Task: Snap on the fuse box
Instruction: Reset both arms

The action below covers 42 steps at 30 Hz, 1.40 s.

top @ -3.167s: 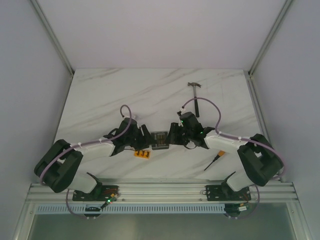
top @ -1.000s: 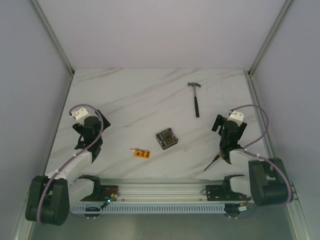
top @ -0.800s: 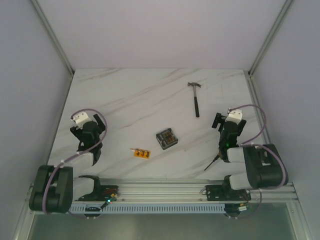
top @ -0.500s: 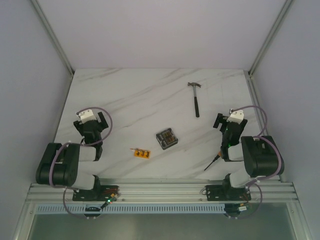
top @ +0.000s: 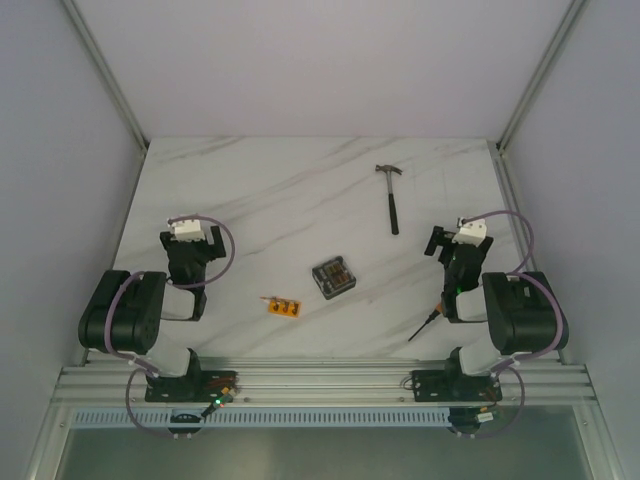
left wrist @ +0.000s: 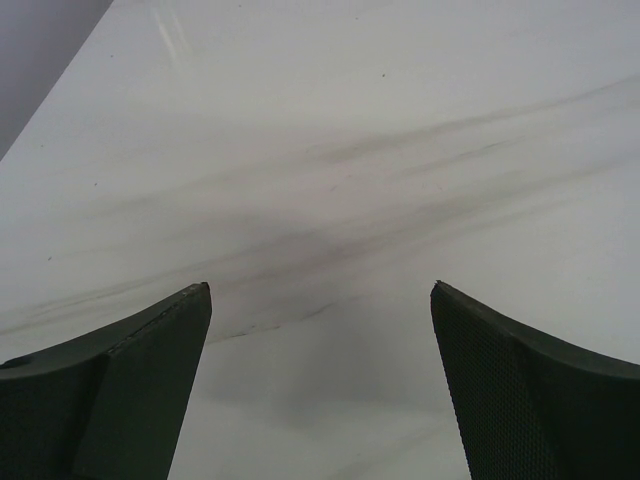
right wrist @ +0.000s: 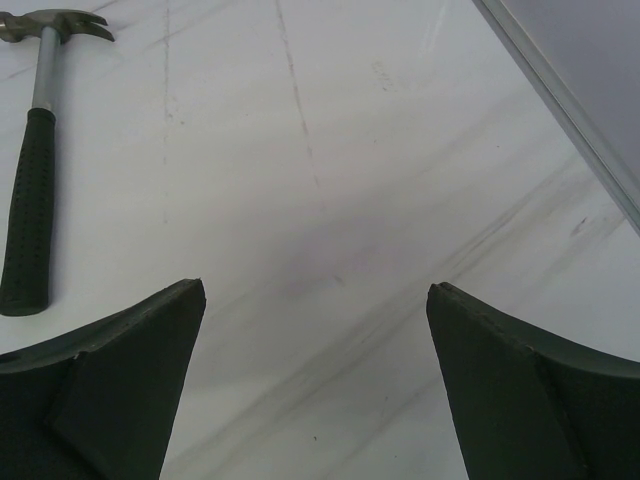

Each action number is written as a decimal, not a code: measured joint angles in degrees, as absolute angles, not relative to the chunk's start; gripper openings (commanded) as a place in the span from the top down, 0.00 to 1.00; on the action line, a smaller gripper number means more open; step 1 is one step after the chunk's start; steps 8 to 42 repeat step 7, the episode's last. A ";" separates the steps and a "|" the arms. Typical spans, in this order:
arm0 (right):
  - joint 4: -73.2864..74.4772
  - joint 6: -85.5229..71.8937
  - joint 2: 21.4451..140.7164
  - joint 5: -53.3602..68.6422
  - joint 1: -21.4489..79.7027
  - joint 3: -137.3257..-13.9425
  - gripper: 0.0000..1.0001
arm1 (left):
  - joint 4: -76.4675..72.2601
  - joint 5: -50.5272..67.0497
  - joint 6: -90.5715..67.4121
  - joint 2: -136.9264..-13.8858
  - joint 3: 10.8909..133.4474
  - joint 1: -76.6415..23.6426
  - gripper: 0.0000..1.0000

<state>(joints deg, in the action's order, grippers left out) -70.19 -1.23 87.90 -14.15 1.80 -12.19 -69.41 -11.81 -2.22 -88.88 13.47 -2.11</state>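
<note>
Top external: fuse box [top: 333, 277] sits mid-way across the table [top: 250, 190], between both arms, well apart from each. Left gripper [left wrist: 320, 293] and right gripper [right wrist: 315, 288] are spread wide, holding nothing. Hammer [top: 392, 203] lies beyond the box.

L claw [left wrist: 320, 287], R claw [right wrist: 315, 285]: both agape, empty

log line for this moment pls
left gripper: open, empty | right gripper: open, empty | fuse box: centred, held by neither | hammer: beyond it, rightward
</note>
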 measured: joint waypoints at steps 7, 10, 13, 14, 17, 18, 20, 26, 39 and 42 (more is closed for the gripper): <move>-70.19 -1.23 87.90 -14.13 1.80 -12.19 0.00 | -69.43 -11.33 -1.78 -88.88 13.50 -2.11 0.00; -70.19 -1.23 87.90 -14.13 1.80 -12.19 0.00 | -69.43 -11.33 -1.78 -88.88 13.50 -2.11 0.00; -70.19 -1.23 87.90 -14.13 1.80 -12.19 0.00 | -69.43 -11.33 -1.78 -88.88 13.50 -2.11 0.00; -70.19 -1.23 87.90 -14.13 1.80 -12.19 0.00 | -69.43 -11.33 -1.78 -88.88 13.50 -2.11 0.00; -70.19 -1.23 87.90 -14.13 1.80 -12.19 0.00 | -69.43 -11.33 -1.78 -88.88 13.50 -2.11 0.00; -70.19 -1.23 87.90 -14.13 1.80 -12.19 0.00 | -69.43 -11.33 -1.78 -88.88 13.50 -2.11 0.00; -70.19 -1.23 87.90 -14.13 1.80 -12.19 0.00 | -69.43 -11.33 -1.78 -88.88 13.50 -2.11 0.00; -70.19 -1.23 87.90 -14.13 1.80 -12.19 0.00 | -69.43 -11.33 -1.78 -88.88 13.50 -2.11 0.00; -70.19 -1.23 87.90 -14.13 1.80 -12.19 0.00 | -69.43 -11.33 -1.78 -88.88 13.50 -2.11 0.00; -70.19 -1.23 87.90 -14.13 1.80 -12.19 0.00 | -69.43 -11.33 -1.78 -88.88 13.50 -2.11 0.00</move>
